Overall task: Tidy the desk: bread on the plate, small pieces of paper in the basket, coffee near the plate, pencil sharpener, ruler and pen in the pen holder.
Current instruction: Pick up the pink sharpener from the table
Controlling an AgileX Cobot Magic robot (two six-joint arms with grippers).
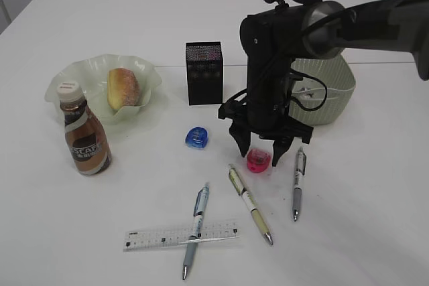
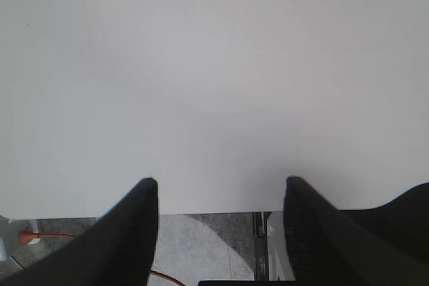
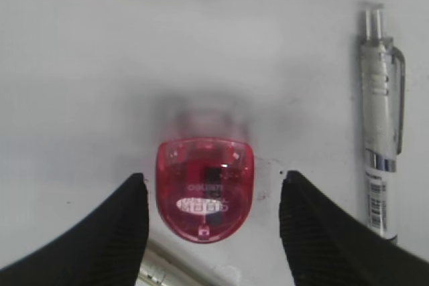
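Item, sharpener step: I had the right gripper [image 1: 263, 150] poised with jaws spread either side of the red sharpener [image 3: 204, 189] on the table, nothing pinched; left gripper [image 2: 220, 232] spread over bare table; next, I judged, lower, close, carry to holder [image 1: 204, 72].

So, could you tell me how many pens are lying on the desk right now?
3: one pen lying across the ruler, one at centre just left of the pink sharpener, one to its right. None appears hidden.
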